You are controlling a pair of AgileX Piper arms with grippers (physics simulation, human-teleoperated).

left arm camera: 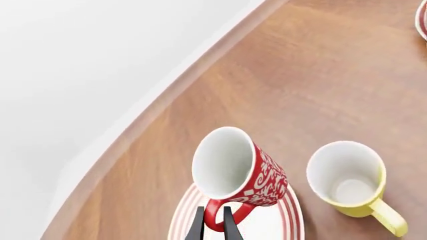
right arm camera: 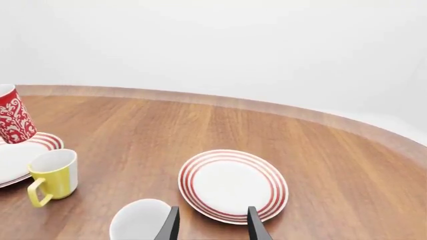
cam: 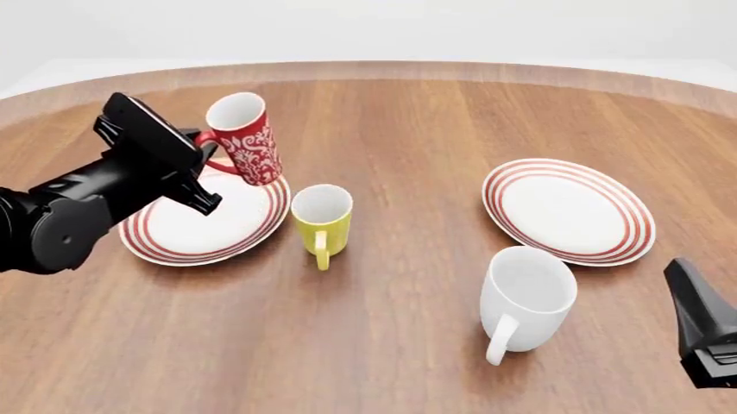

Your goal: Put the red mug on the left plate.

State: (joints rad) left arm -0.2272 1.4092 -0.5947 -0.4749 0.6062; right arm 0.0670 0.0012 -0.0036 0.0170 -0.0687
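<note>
**Red mug held over left plate, tilted**

Wood-grain rectangular table, white backdrop. Left gripper has its fingers pinched on the handle of the red mug; the wrist view shows the handle loop caught between the two black tips. Mug sits toward the table's left edge, over the far-right part of the left plate. Can't tell from these views if its base touches the plate or hangs just above.

Key relation: mug's long axis is tilted, mouth leaning toward the left edge and the arm, base toward the plate's right rim. Handle points back at the gripper. My read: needs righting and a small shift toward plate centre before release, else it may tip or land on the rim.

Yellow mug stands just beside the plate's right rim, so watch clearance there.

Right gripper is by the near-right corner, fingers apart, holding nothing, well away from the mug. White mug and right plate are on that side. Left arm is the one placed to finish.
</note>
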